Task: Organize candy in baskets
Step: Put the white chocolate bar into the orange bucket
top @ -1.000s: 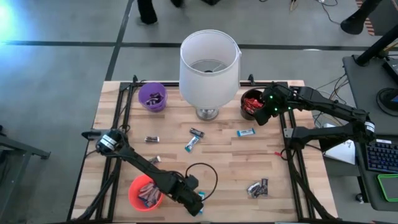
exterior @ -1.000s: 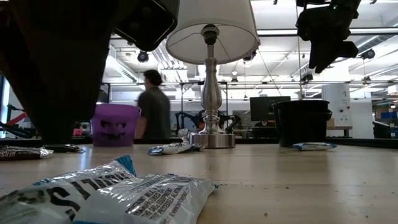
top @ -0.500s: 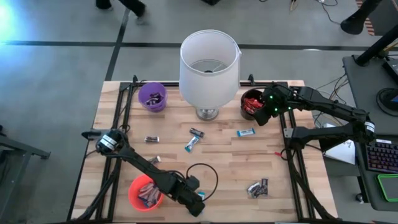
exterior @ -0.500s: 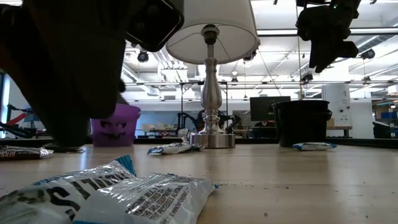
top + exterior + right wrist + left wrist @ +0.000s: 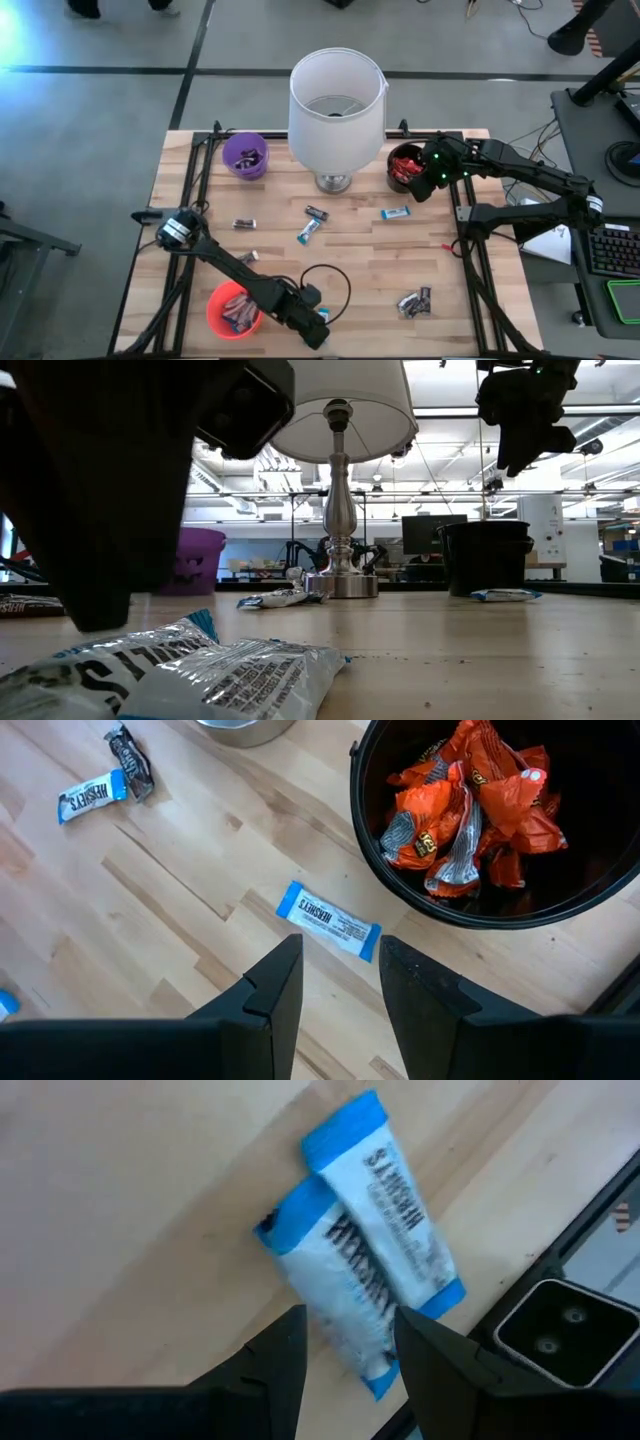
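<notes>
We see the left gripper [image 5: 345, 1342] low over two blue-and-white candy bars [image 5: 375, 1270] at the desk's [image 5: 360, 270] near edge, beside the orange-red basket [image 5: 234, 310], fingers spread, holding nothing. The right gripper [image 5: 340, 970] hangs by the black basket [image 5: 480, 820] of red candies [image 5: 465, 805], fingers spread and empty.
</notes>
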